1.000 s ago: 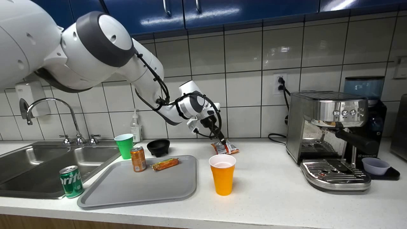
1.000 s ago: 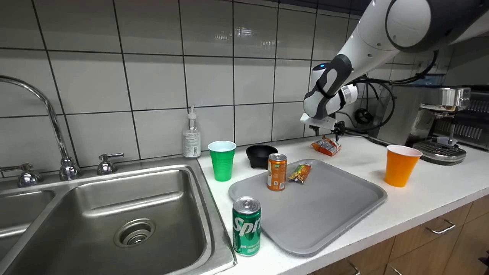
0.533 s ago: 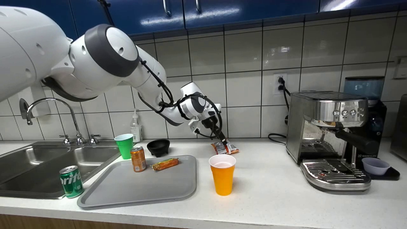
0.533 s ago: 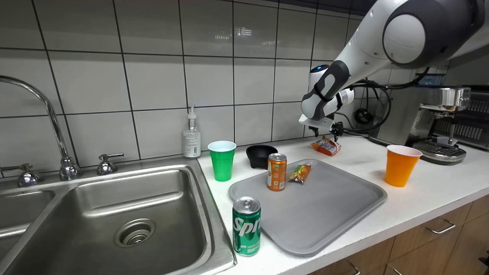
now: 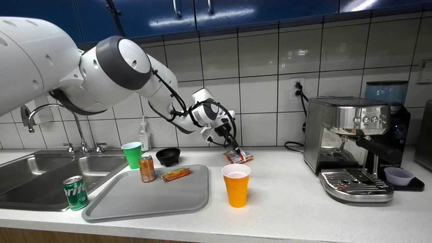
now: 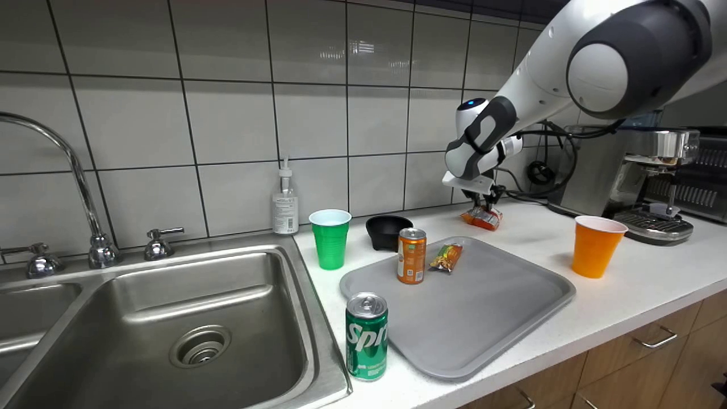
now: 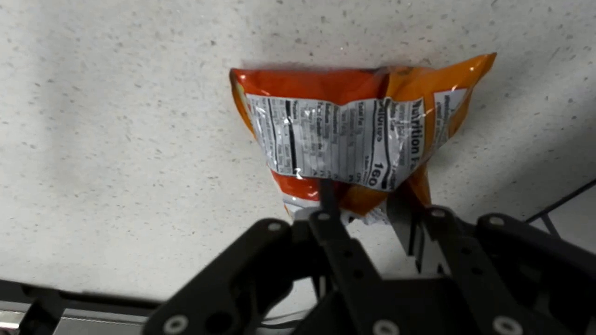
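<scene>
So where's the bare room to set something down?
Mainly the counter between the orange cup and the coffee machine, plus the front half of the gray tray. Crowded around its back edge: orange can, snack packet, black bowl, green cup. The gripper is at a snack bag by the wall.

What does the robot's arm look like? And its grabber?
The arm is white and rounded, with dark grey bands, black cables and a small blue light. The gripper is black, with two slim fingers and round silvery bolts.
</scene>
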`<state>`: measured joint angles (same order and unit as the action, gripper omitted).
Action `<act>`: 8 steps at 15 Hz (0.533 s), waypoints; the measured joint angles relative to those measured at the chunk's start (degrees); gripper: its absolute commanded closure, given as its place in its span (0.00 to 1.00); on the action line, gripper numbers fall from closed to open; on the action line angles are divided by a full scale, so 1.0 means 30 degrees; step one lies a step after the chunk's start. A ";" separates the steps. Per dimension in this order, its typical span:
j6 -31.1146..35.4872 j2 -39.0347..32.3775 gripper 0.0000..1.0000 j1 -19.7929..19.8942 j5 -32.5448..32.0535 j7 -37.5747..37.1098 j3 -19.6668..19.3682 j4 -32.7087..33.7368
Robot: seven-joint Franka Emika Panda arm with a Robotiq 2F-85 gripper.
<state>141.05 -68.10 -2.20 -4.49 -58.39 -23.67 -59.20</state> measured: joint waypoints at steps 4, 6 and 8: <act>-0.0144 -0.0235 1.00 0.0061 -0.0006 0.0000 0.0005 0.0476; -0.0154 -0.0305 1.00 0.0066 -0.0011 -0.0001 0.0005 0.0620; -0.0155 -0.0319 1.00 0.0066 -0.0014 -0.0001 0.0005 0.0694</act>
<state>140.58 -69.06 -2.00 -4.54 -58.39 -23.66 -57.12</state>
